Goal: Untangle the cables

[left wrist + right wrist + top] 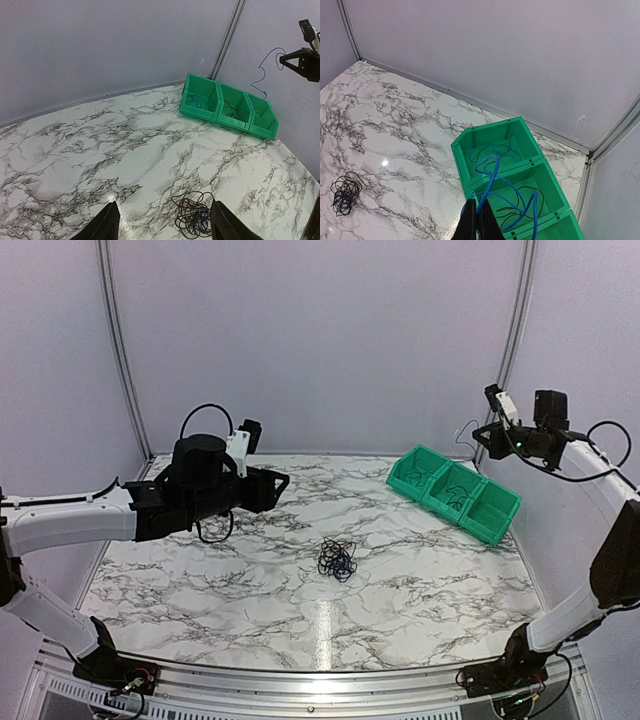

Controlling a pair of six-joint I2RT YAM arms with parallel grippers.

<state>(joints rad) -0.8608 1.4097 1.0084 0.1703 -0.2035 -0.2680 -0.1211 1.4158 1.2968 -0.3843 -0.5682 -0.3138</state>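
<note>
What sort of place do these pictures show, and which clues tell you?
Most likely a robotics lab test cell: a left arm and right arm bolted at a marble-patterned table, plain enclosure walls, and green bins holding cables.

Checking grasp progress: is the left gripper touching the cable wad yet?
Apart. Top view: the left gripper hangs open, bare marble showing between it and the wad.

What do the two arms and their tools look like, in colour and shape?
The left arm and right arm have white tube-shaped links between black rounded joints. The left tool and right tool are black, each with two flat fingers. A white camera mount sits at each wrist, and a thin black cable loops beside it. No markings are readable.
</note>
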